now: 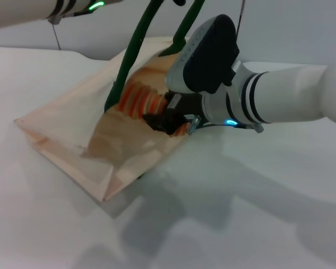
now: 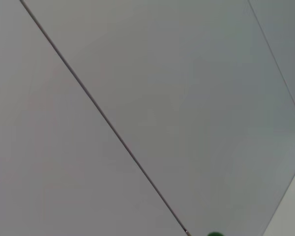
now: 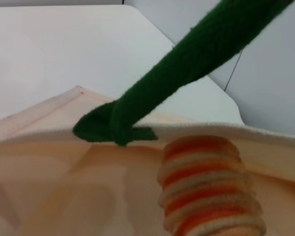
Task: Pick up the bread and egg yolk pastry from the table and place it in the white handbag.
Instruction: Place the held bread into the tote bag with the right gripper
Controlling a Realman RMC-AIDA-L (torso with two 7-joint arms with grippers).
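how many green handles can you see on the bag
2 green handles, both pulled up from the white handbag mouth: one on its near-left side, one beside the right claw. Their tops run out of the head view.

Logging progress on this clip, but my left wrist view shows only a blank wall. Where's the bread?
Observer: In the head view, the bread sits inside the open mouth of the white handbag.
Operator: Which arm is there?
Observer: The right gripper is at the bag's mouth, right beside the bread.
Operator: And the pastry?
Observer: The egg yolk pastry shows in no view.
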